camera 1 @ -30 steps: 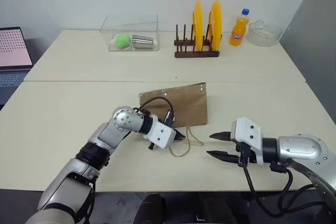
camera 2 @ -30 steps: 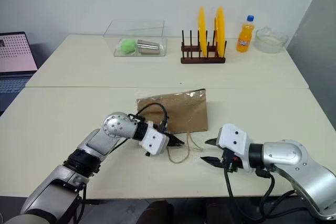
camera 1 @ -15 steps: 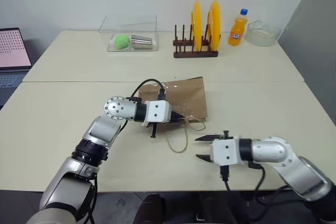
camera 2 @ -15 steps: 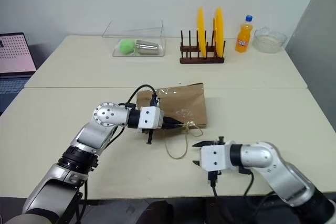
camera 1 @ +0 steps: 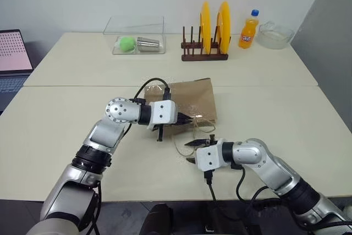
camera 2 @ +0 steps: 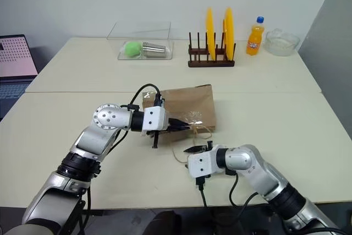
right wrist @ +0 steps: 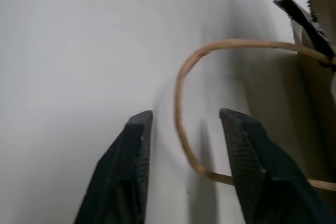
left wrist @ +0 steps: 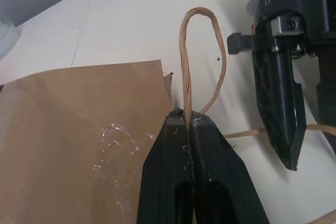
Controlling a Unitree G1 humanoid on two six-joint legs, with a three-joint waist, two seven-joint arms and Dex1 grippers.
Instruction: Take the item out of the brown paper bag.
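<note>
The creased brown kraft paper bag lies flat on the cream table; light, floppy, likely to slide, with the item hidden inside it, I judge; my left pincer is clamped on one thin tan rope handle; my right pincer stands parted around the other loop, a fair hold.

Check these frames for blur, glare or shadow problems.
Right wrist view: motion-smeared; handle loop and right claw soft. Left wrist view: sharp, small glints on the brown paper bag. Eye views: evenly lit, faint shadows on the table.
</note>
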